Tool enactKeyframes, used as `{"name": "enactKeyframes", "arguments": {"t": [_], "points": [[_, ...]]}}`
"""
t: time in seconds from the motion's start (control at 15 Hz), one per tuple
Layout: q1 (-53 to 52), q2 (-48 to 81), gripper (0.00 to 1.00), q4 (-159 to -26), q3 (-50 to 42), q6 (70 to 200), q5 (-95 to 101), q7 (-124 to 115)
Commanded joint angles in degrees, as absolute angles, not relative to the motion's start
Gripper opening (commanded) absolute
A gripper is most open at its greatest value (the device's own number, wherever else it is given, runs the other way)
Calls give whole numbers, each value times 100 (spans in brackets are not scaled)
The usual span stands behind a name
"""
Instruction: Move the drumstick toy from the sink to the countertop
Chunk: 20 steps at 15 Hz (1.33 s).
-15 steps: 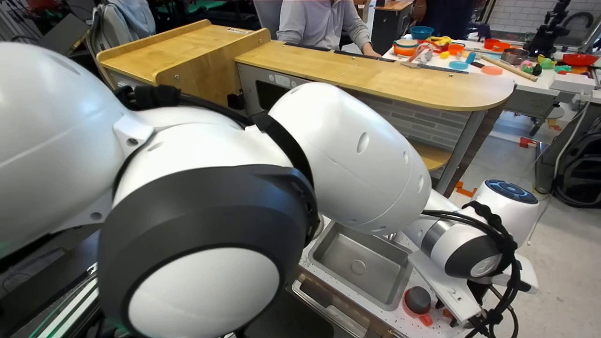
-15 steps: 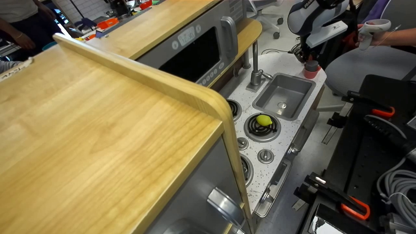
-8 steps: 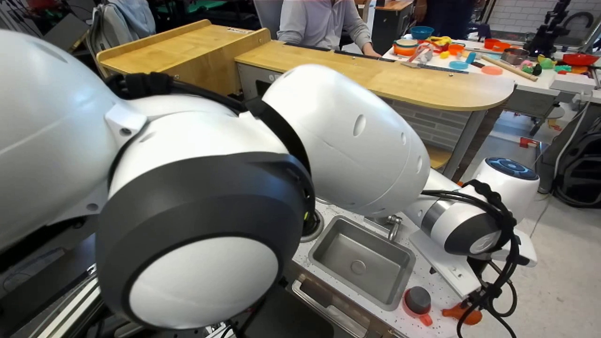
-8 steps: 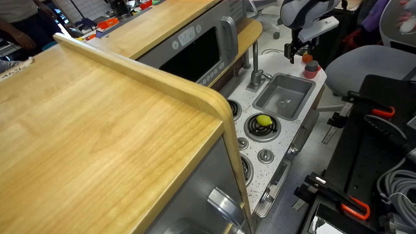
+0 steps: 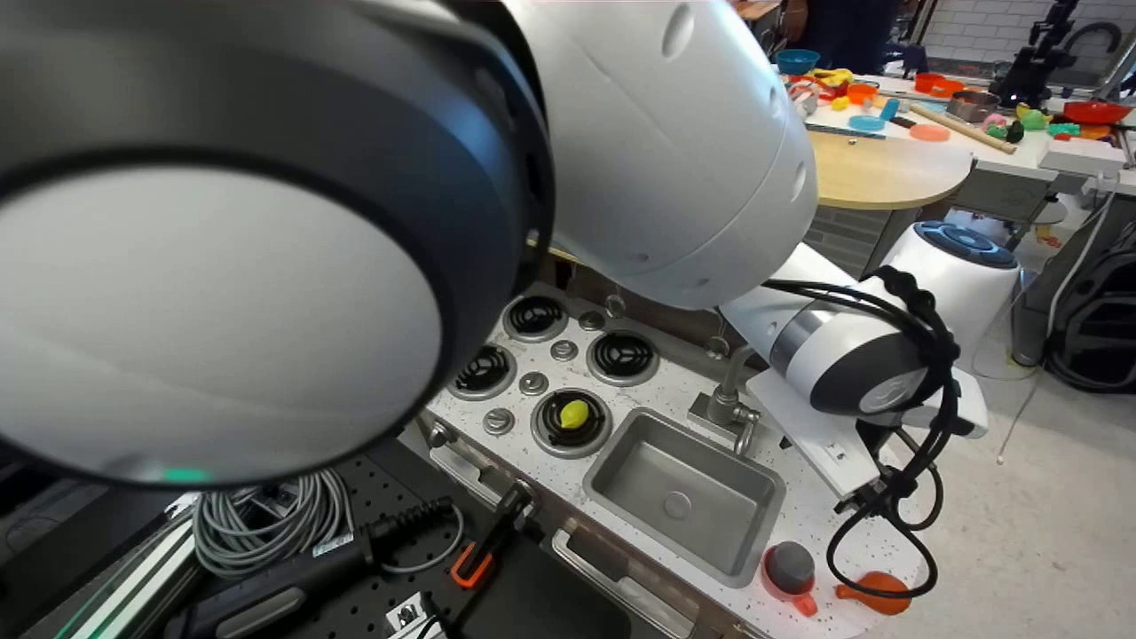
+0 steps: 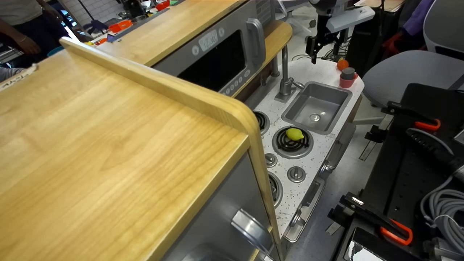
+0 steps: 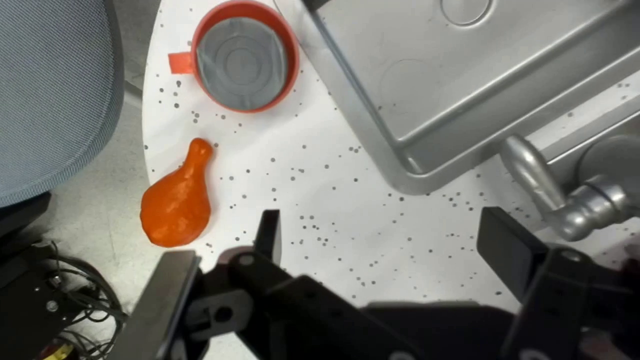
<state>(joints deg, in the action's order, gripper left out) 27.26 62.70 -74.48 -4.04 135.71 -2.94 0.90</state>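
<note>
Drumstick toy [image 7: 177, 207] on countertop [image 7: 320, 185], gripper [image 7: 385, 232] spread wide, microwave display [image 6: 209, 40] (digits blurred)

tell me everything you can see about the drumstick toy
The drumstick toy is orange and slightly glossy, apparently plastic: a rounded bulb tapering into a slim neck with a small knobbed tip. It lies on its side on the white speckled countertop, outside the sink, its bulb at the curved edge; whether it overhangs is unclear. The neck points roughly toward the red mug, with a gap between. Only the countertop appears to touch it; the open end effector is apart from it.
</note>
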Motion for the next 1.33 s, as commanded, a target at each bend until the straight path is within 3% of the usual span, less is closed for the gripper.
{"name": "enactKeyframes", "arguments": {"t": [0.0,0.87,0.93,1.27], "points": [[2727,5169,100,-8830,-190,13799,-277,600],[1837,2318,100,-12349,-550,13724,159,1612],[1916,2984,100,-11513,-501,13607,-79,1533],[1792,2463,100,-12181,-571,13608,25,1571]]}}
